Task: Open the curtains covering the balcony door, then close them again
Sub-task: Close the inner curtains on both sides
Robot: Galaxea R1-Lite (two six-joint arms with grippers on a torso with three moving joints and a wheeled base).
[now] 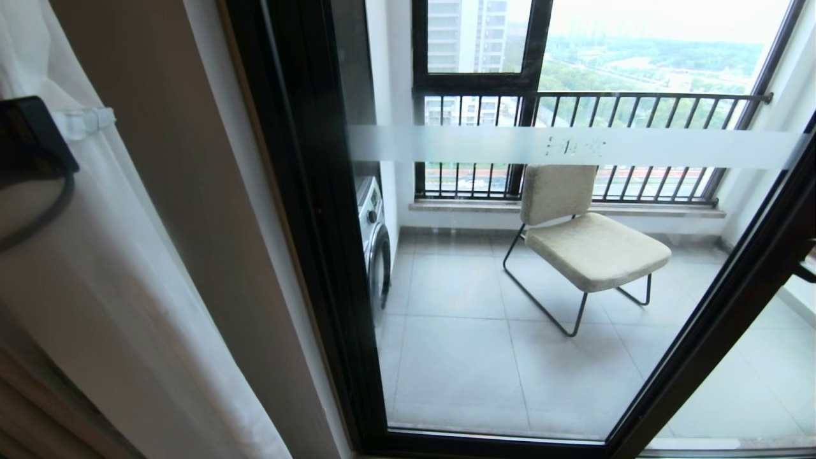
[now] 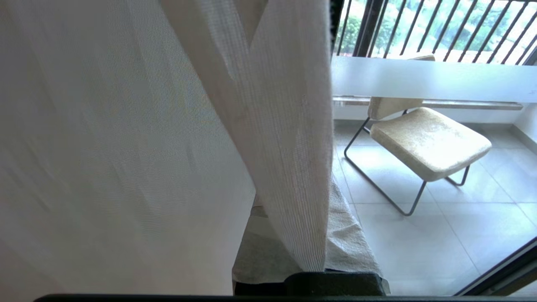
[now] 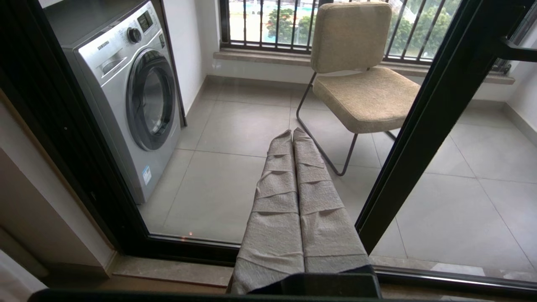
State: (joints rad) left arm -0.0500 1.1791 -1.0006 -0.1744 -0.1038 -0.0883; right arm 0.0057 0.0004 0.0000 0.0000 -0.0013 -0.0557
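The curtains hang bunched at the left, a thin white sheer [image 1: 121,274] beside the wall. The balcony door [image 1: 299,223] stands uncovered, clear glass in a black frame with a frosted band [image 1: 574,148]. My left arm's black wrist [image 1: 29,143] sits against the sheer at the far left. In the left wrist view the sheer [image 2: 105,147] fills most of the picture, and a ribbed fold of it [image 2: 289,167] runs down between the cloth-wrapped fingers [image 2: 356,243] of my left gripper [image 2: 316,197], which is shut on it. My right gripper [image 3: 292,133] is shut, holds nothing and points low at the glass.
Behind the glass are a beige chair [image 1: 593,245] on a black wire frame, a silver washing machine [image 3: 134,92] to the left, and a black-barred railing window [image 1: 593,108]. A black lever handle [image 3: 516,50] sticks out from the door's right post. A stone sill [image 3: 168,270] runs under the door.
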